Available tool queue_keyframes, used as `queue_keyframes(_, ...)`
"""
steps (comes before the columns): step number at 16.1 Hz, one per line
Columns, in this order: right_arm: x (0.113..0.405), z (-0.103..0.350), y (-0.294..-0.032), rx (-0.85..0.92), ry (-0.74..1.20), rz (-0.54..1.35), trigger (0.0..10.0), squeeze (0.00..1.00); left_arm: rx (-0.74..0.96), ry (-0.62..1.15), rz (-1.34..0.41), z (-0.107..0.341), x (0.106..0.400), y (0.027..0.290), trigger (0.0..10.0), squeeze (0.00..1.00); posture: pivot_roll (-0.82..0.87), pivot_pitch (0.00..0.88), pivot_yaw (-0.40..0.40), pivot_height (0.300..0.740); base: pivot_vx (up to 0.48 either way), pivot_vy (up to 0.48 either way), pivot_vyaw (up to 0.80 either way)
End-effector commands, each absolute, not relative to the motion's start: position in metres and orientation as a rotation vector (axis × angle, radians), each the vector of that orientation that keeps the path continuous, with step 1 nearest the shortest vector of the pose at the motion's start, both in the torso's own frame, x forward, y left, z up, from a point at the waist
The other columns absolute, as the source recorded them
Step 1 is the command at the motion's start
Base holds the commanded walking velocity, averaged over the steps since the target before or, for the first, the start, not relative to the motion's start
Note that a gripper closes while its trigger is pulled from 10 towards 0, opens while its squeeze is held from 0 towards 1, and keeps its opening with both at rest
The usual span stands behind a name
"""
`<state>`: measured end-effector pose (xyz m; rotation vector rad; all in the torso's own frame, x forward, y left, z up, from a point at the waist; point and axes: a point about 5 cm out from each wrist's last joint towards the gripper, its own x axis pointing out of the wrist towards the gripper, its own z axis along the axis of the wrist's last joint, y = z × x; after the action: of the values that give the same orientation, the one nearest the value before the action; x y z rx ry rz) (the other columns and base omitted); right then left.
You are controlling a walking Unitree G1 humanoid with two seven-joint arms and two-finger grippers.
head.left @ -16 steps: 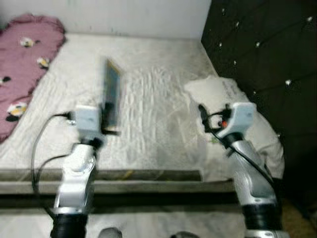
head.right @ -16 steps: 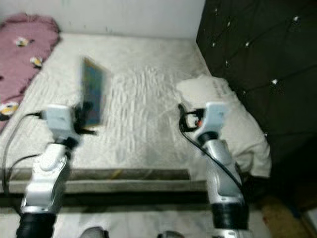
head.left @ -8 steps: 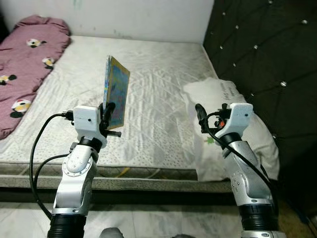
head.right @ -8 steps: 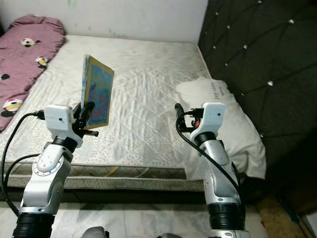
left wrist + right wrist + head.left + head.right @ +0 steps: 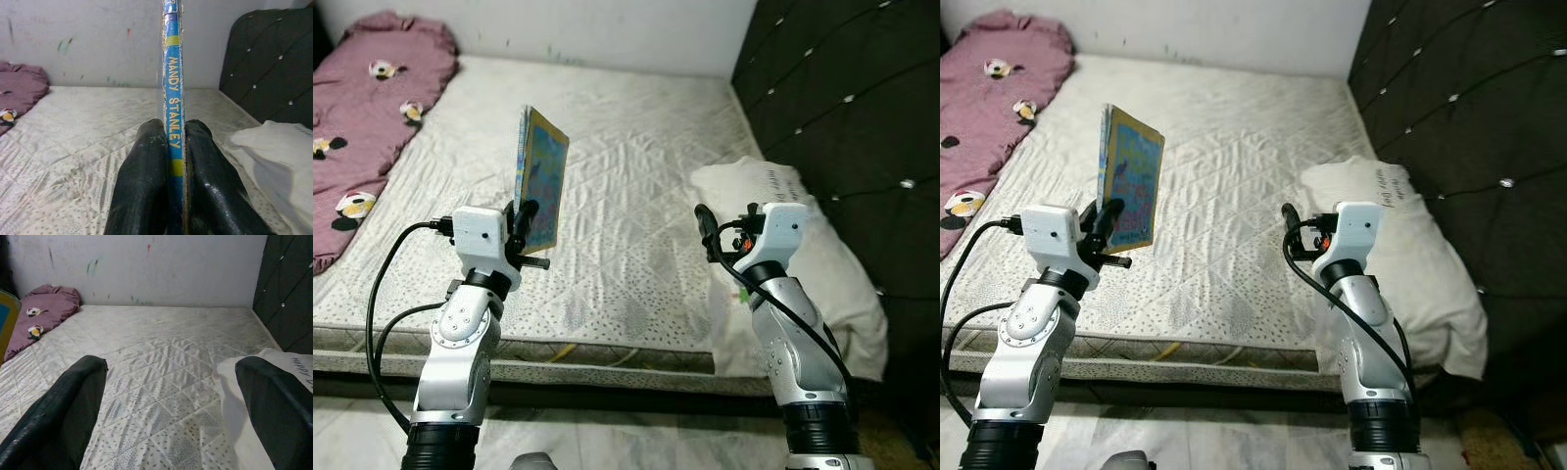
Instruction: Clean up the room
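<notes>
The bed [image 5: 626, 186] lies ahead with a white pillow [image 5: 803, 245] by the dark headboard [image 5: 862, 117] and a purple blanket [image 5: 367, 127] on the far side, probably left as bedding, while the book [image 5: 540, 181] is lifted clear, likely to be put away. The left gripper [image 5: 521, 230] is clamped tight on the book's lower edge, so it stands upright above the fingers [image 5: 146, 186], spine toward the wrist. The right gripper [image 5: 171, 396] hovers wide open and empty over the bed beside the pillow
</notes>
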<state>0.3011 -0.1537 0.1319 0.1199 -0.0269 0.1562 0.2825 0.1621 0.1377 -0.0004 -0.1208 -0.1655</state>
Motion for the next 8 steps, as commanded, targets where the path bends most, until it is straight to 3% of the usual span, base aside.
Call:
queue_keyframes(1,0.3026,0.1366,-0.1568,0.111,-0.041,0.144,10.0,0.0,0.0,-0.188,-0.181,0.1522,0.2835,0.1594,10.0,0.0,-0.01,0.0,-0.069,0.74,0.307,0.0,0.0)
queue_keyframes(3,0.3025,0.1364,-0.1571,0.109,-0.04,0.142,10.0,0.0,0.003,-0.178,-0.181,0.1505,0.2829,0.1595,10.0,0.0,-0.01,0.0,-0.069,0.74,0.285,0.0,0.0)
queue_keyframes(7,0.3025,0.1362,-0.1573,0.109,-0.04,0.141,10.0,0.0,0.009,-0.165,-0.168,0.1484,0.2834,0.1601,10.0,0.0,-0.01,0.0,-0.069,0.74,0.0,0.0,0.0)
queue_keyframes(8,0.3026,0.1358,-0.1575,0.109,-0.036,0.139,10.0,0.0,0.01,-0.165,-0.166,0.1484,0.2836,0.1602,10.0,0.0,-0.01,0.0,-0.069,0.74,0.0,0.0,-0.52)
